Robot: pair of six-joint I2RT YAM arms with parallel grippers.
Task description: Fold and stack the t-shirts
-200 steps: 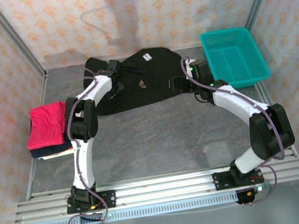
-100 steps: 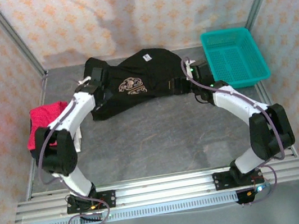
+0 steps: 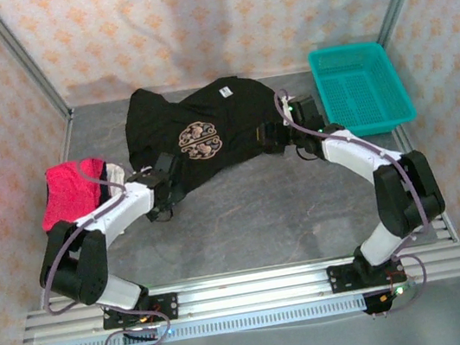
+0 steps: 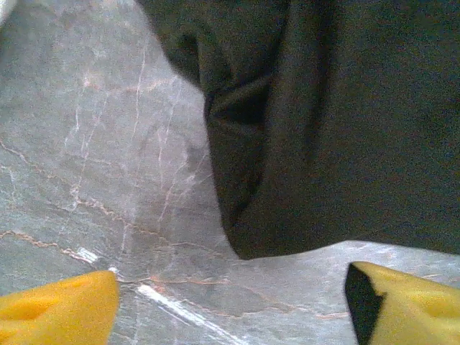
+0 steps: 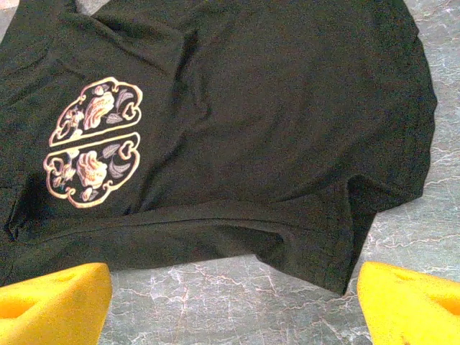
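At the back of the table, centre: black t-shirt lies spread and rumpled, not folded, chest side up. Round beige emblem faces the ceiling, and a small white label sits behind it near the back edge. The shirt's left part reaches towards the back wall; the near hem runs unevenly across the grey marbled surface. Left gripper sits low at the near left corner of the shirt. In its wrist view the yellow fingers stand wide apart with nothing between them, bare table below and a folded-under corner of black cloth just ahead. Right gripper is at the shirt's right edge. Its yellow pads are likewise spread wide and empty, hovering over table just short of the hem, with the emblem ahead and to the left in that view. Pink t-shirt lies folded at the table's left edge, well apart from the black one and behind the left arm. Teal mesh basket stands in the back right corner, just beside the right arm's wrist, clear of the cloth.
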